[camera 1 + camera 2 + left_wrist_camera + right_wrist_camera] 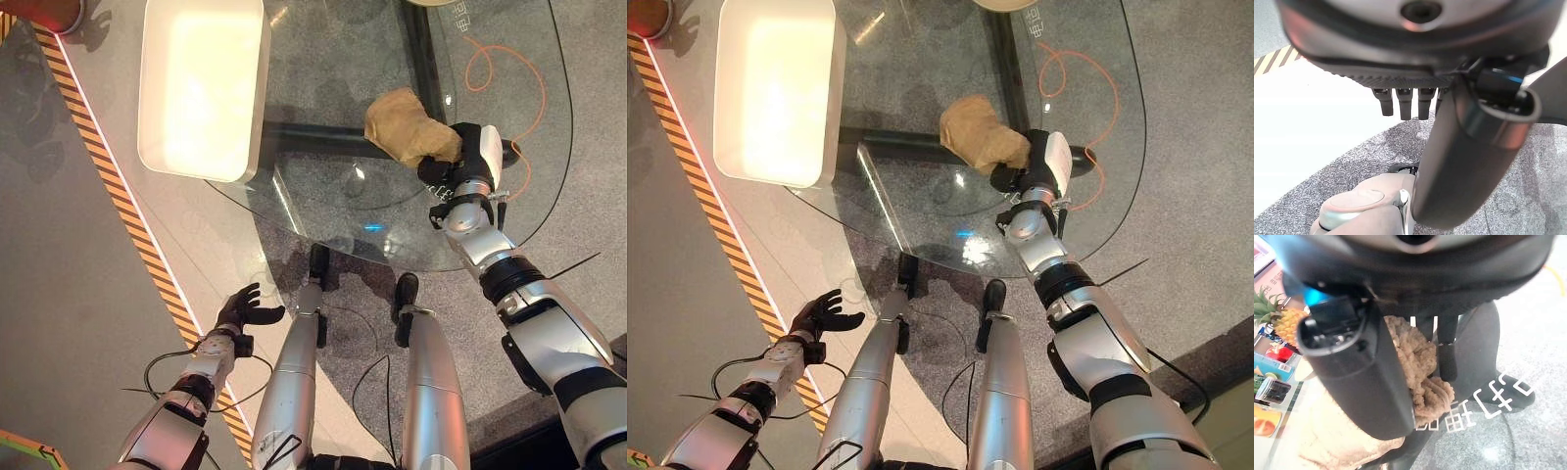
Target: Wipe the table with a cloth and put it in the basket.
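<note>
Between the fingers (1448, 355) and thumb of my right hand (460, 162) sits the cloth (409, 125), a tan, nubbly bundle; my fingers are curled round one end of it, and my right wrist view shows its crumpled edge bunched tight against the thumb. From that grip, most of the cloth spreads away from my hand toward the far side and lies crumpled on the table (323, 196), whose glass top is rounded, so the dark bars of its frame and the grey speckled carpet (1215, 196) show through it. My hand rests over the right half of the table, above one of those dark bars.

Beyond my hand, on the right part of the glass, a thin orange cord (509, 78) loops in a curl, near my hand but apart from the cloth. Well to the left, at the table's far left end, stands the basket (245, 108), a pale, oblong bin with rounded corners, its open top brightly lit. It is well apart from the cloth.

My left hand (245, 308) hangs low beside the table, over the floor near a strip of orange and black striped tape (127, 196). Its fingers (1404, 103) are straight and spread, grasping nothing.
</note>
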Robot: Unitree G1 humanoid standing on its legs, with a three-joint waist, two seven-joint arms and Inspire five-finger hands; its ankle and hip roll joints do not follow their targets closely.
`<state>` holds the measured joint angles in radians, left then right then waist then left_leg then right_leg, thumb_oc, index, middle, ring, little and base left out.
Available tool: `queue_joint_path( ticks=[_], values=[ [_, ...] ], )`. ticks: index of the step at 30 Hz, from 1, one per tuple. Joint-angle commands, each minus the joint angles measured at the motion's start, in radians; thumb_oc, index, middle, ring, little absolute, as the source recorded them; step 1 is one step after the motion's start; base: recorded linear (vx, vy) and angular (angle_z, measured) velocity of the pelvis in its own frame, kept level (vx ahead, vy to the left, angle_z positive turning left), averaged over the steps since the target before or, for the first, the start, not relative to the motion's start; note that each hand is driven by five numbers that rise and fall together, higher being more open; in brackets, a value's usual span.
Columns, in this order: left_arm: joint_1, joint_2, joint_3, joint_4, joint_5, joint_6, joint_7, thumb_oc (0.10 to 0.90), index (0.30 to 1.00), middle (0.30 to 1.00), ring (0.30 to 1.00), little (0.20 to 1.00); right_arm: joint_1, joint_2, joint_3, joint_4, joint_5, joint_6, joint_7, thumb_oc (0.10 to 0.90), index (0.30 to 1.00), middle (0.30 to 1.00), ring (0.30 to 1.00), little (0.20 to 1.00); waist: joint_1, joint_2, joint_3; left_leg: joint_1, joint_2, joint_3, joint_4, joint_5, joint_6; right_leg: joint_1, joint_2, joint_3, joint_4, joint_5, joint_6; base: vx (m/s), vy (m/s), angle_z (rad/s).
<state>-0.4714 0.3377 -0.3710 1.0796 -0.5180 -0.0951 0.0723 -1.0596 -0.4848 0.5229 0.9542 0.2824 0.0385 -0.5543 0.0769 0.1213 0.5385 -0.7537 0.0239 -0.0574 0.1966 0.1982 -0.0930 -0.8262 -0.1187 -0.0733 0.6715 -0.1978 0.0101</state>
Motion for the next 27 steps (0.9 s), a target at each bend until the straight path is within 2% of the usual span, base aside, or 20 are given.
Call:
queue_joint_path(
  ticks=[1, 5, 10, 15, 20, 25, 27],
  values=[
    [0.043, 0.026, 0.021, 0.037, -0.020, -0.020, 0.009, 0.800, 0.900, 0.900, 0.900, 0.900, -0.072, -0.133, -0.098, 0.085, 0.101, -0.030, -0.106, 0.100, 0.300, 0.300, 0.300, 0.200, -0.012, 0.003, -0.018, 0.008, -0.088, 0.087, 0.189, -0.216, 0.111, 0.023, 0.047, -0.048, -0.207, 0.143, -0.001, 0.00, 0.000, 0.00],
    [0.043, 0.029, 0.023, 0.036, -0.023, -0.020, 0.009, 0.800, 0.900, 0.900, 0.900, 0.900, -0.066, -0.149, -0.148, 0.170, 0.148, -0.014, -0.140, 0.100, 0.300, 0.300, 0.300, 0.200, -0.010, 0.003, -0.018, 0.005, -0.086, 0.087, 0.195, -0.222, 0.115, 0.022, 0.049, -0.049, -0.202, 0.138, -0.003, 0.00, 0.000, 0.00],
    [0.039, 0.040, 0.024, 0.041, -0.027, -0.014, -0.001, 0.800, 0.900, 0.900, 0.900, 0.900, -0.034, -0.188, -0.233, 0.293, 0.227, -0.043, -0.168, 0.100, 0.300, 0.300, 0.300, 0.200, -0.011, 0.000, -0.018, 0.002, -0.085, 0.082, 0.202, -0.227, 0.121, 0.023, 0.053, -0.050, -0.200, 0.138, -0.003, 0.00, 0.000, 0.00],
    [0.035, 0.055, 0.030, 0.047, -0.030, -0.010, -0.005, 0.800, 0.900, 0.900, 0.900, 0.900, 0.014, -0.210, -0.305, 0.345, 0.309, -0.084, -0.173, 0.100, 0.300, 0.300, 0.300, 0.200, -0.016, -0.007, -0.018, -0.008, -0.083, 0.074, 0.207, -0.232, 0.124, 0.014, 0.061, -0.046, -0.196, 0.142, 0.002, 0.01, -0.019, 0.00],
    [0.016, 0.070, 0.048, 0.051, -0.062, -0.017, -0.002, 0.800, 0.900, 0.900, 0.900, 0.900, 0.017, -0.209, -0.298, 0.338, 0.262, -0.144, -0.123, 0.100, 0.300, 0.300, 0.300, 0.200, -0.019, -0.011, -0.018, -0.015, -0.084, 0.069, 0.210, -0.231, 0.124, 0.006, 0.066, -0.041, -0.194, 0.146, 0.005, 0.00, 0.000, 0.00],
    [0.013, 0.081, 0.110, 0.037, -0.237, -0.039, 0.018, 0.800, 0.900, 0.900, 0.900, 0.900, 0.005, -0.197, -0.263, 0.278, 0.218, -0.201, -0.102, 0.100, 0.300, 0.300, 0.300, 0.200, -0.019, -0.015, -0.018, -0.013, -0.083, 0.066, 0.207, -0.228, 0.119, 0.009, 0.066, -0.040, -0.198, 0.145, 0.007, 0.00, 0.000, 0.00],
    [0.014, 0.085, 0.164, 0.017, -0.319, -0.082, 0.068, 0.800, 0.900, 0.900, 0.900, 0.900, 0.006, -0.180, -0.249, 0.229, 0.187, -0.239, -0.087, 0.100, 0.300, 0.300, 0.300, 0.200, -0.015, -0.017, -0.018, -0.008, -0.085, 0.063, 0.200, -0.226, 0.117, 0.014, 0.067, -0.040, -0.199, 0.140, 0.008, 0.00, 0.000, 0.00]
  ],
)
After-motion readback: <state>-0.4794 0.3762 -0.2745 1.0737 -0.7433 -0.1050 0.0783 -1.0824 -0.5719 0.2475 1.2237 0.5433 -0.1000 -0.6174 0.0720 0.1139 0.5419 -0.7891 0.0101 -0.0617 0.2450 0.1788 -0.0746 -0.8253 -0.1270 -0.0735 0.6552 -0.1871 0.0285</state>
